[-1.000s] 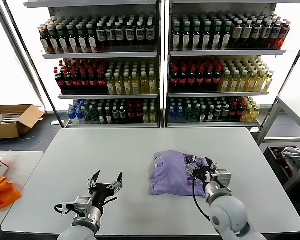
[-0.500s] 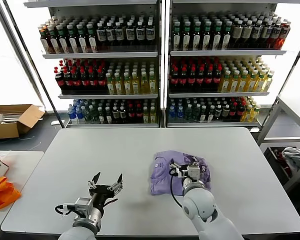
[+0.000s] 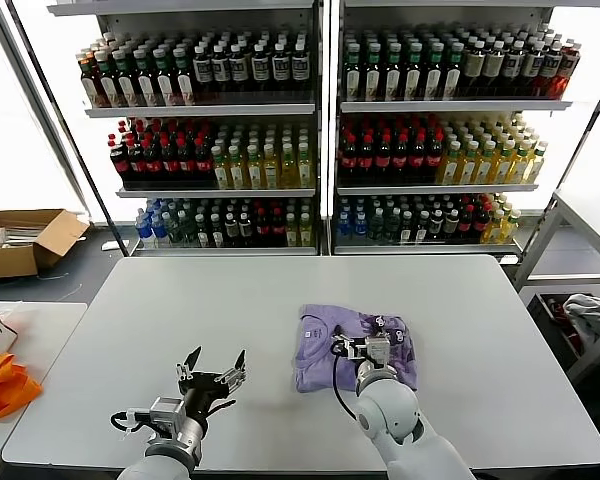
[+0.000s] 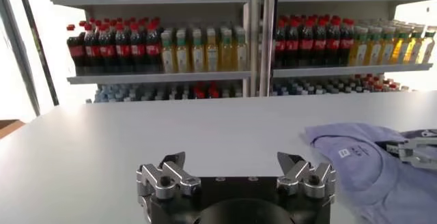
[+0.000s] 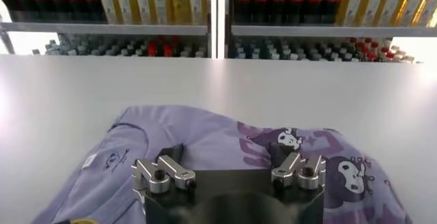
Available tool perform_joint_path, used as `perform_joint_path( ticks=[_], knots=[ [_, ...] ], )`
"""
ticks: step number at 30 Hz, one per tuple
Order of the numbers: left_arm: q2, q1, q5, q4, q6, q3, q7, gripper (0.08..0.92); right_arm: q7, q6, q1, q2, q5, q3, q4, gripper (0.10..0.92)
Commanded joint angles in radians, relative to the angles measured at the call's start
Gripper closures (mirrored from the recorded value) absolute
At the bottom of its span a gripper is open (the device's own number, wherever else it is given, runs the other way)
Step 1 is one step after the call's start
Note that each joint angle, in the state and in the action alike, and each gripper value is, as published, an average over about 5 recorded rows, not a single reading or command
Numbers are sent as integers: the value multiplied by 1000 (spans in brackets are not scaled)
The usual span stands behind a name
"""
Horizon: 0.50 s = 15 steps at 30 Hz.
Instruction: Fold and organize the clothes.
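Right gripper (image 3: 370, 349) jaws wide, empty, over folded shirt (image 3: 320, 350); left gripper (image 3: 212, 381) wide too, parked; next likely tidy the fold

Bare table (image 3: 230, 300) around T-shirt (image 3: 325, 345)

One lavender T-shirt (image 3: 352, 342), one table (image 3: 230, 310), one cardboard box (image 3: 25, 240), two bottle shelving units (image 3: 325, 130).

T-shirt (image 3: 320, 350) on table (image 3: 230, 300), right gripper (image 3: 366, 349) over it, shelves (image 3: 320, 120) behind.
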Motion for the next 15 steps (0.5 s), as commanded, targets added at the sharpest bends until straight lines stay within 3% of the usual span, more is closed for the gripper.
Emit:
perform_joint_path(
  ticks=[1, 7, 15],
  knots=[
    [-3, 5, 8, -7, 1, 7, 0, 177, -17, 0, -9, -10, 32, 52, 144, 203],
    [-11, 7, 17, -13, 1, 13, 1, 177, -24, -2, -93, -67, 52, 117, 252, 203],
    [-20, 6, 24, -19, 4, 24, 1, 177, -14, -2, -126, -62, 121, 190, 152, 203]
  ],
)
